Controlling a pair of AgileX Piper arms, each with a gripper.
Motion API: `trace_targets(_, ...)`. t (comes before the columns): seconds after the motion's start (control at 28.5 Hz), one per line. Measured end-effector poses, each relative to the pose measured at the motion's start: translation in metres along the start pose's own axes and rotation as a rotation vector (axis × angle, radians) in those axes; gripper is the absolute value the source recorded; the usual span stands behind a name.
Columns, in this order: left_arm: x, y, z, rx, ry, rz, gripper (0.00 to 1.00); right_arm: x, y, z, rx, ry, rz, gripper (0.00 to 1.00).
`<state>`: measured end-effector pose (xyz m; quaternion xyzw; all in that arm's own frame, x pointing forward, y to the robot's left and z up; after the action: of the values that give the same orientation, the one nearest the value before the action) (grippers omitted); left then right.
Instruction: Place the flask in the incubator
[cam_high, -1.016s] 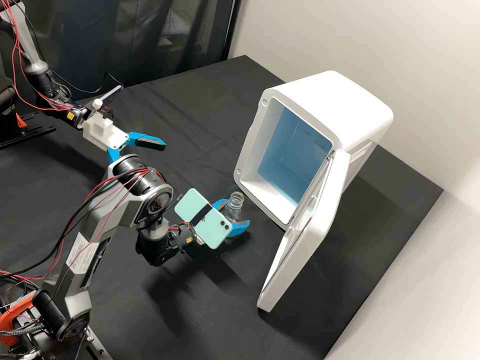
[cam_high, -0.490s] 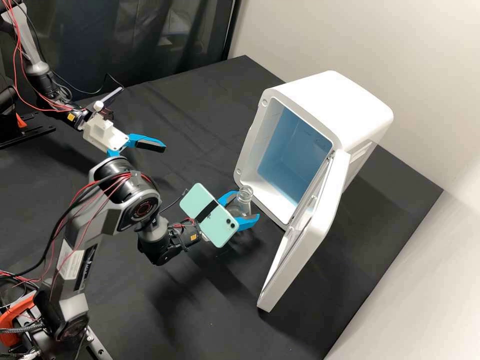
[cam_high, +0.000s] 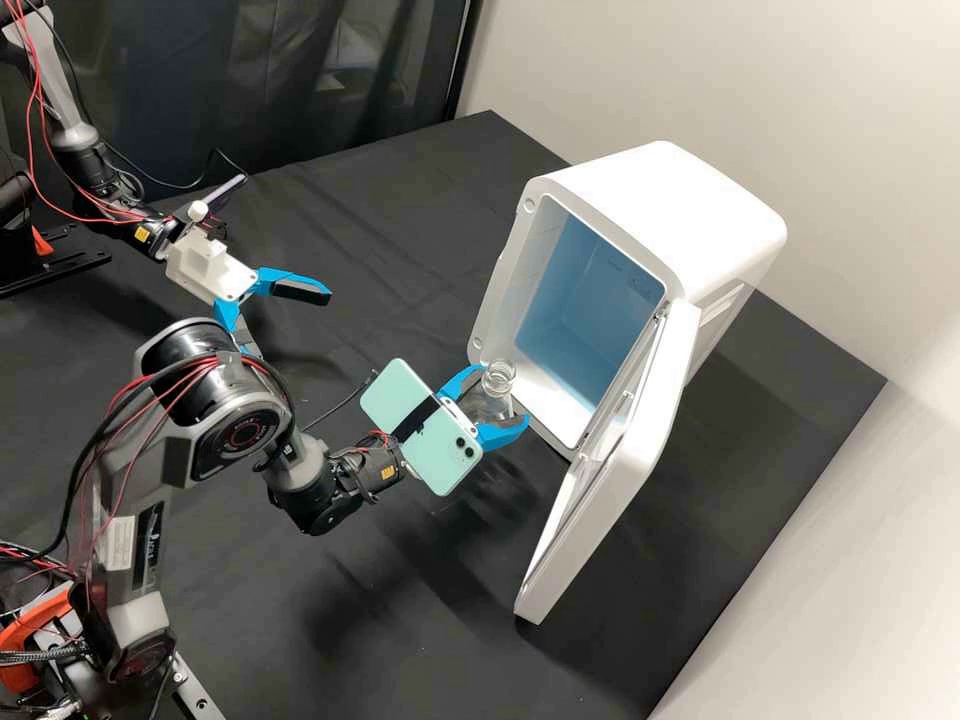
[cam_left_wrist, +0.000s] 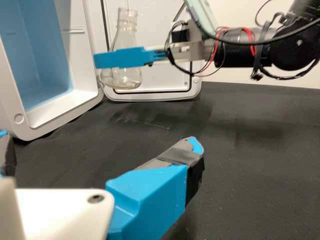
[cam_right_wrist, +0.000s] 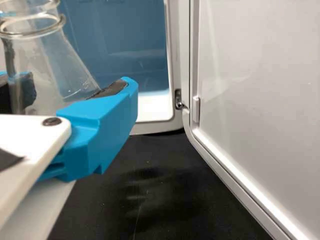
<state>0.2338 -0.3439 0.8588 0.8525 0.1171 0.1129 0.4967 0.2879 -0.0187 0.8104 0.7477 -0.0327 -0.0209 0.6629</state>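
High view: the right gripper (cam_high: 495, 408) clamps the clear glass conical flask (cam_high: 497, 381) upright, just before the open white, blue-lined incubator (cam_high: 680, 210); the left gripper (cam_high: 275, 305) hangs wide open, well apart.

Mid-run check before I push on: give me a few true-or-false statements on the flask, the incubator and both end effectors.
1. The right end effector is shut on the flask. True.
2. The door of the incubator is closed. False: it hangs open, baring the blue interior.
3. The flask rests on the bench. False: it is held upright, clear of the bench.
4. The left end effector is open and empty. True.
5. The flask is already inside the incubator. False: it is outside, close to the lower rim of the opening.
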Motion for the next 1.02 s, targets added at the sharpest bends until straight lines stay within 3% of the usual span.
trace_targets(0.25, 0.000, 0.0000, 0.000, 0.000, 0.000, 0.000, 1.00, -0.004, 0.007, -0.008, 0.003, 0.031, 0.023, 0.00)
trace_targets(0.32, 0.000, 0.0000, 0.000, 0.000, 0.000, 0.000, 1.00, -0.003, 0.005, -0.010, 0.006, 0.034, 0.019, 0.00)
trace_targets(0.42, 0.000, -0.0004, 0.000, 0.000, 0.000, -0.002, 1.00, -0.002, -0.001, -0.016, -0.014, 0.049, 0.007, 0.00)
trace_targets(0.67, 0.001, -0.0029, -0.003, -0.005, 0.011, -0.011, 1.00, 0.012, -0.010, -0.040, -0.047, 0.095, 0.009, 0.00)
trace_targets(0.84, 0.001, -0.0023, -0.005, -0.006, 0.018, -0.007, 1.00, 0.026, -0.012, -0.052, -0.054, 0.101, 0.005, 0.00)
trace_targets(1.02, 0.001, -0.0026, -0.006, -0.007, 0.020, -0.007, 1.00, 0.042, -0.013, -0.055, -0.071, 0.070, 0.004, 0.00)
